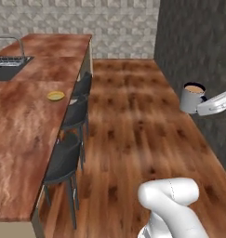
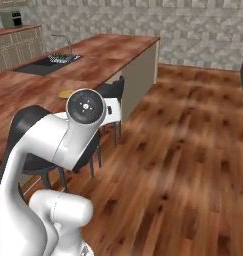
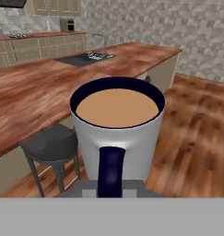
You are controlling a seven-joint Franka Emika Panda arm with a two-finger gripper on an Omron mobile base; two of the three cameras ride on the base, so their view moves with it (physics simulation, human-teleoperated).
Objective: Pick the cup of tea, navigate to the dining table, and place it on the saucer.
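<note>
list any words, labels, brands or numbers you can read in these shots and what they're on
None: no readable text in any view.
The cup of tea is plain grey, with no print on its wall or dark handle.
The saucer and the dining table carry no markings.
The round cap on the arm joint has small marks, too small to read as text.
The appliance on the back counter shows no legible label.

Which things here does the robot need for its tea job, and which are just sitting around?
Needed for the job:
- cup of tea, held by the tool
- saucer
- dining table, with the saucer on it

Just sitting around:
- stools beside the table
- sink and tap set in the table top
</note>
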